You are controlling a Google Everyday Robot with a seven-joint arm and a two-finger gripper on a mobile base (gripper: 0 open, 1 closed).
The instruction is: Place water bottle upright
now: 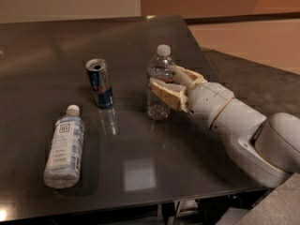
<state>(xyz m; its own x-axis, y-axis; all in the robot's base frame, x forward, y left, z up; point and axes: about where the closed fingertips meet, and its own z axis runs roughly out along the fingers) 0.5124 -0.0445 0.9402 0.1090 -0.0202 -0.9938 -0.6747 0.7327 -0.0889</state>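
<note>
- Table: dark, glossy top that carries all three containers.
- Water bottle: clear ribbed plastic with a white cap, standing upright near the middle of the table, its base on the surface.
- End effector: tan two-finger unit reaching in from the right, one finger across the bottle's near side and the other behind it, opening around the bottle's middle.
- Arm: white segmented casing, running from the lower right corner to the end effector.
- Drink can: blue and silver, upright, left of the water bottle and apart from it.
- White bottle: opaque with a pale label, lying on its side near the front left, cap pointing away.
</note>
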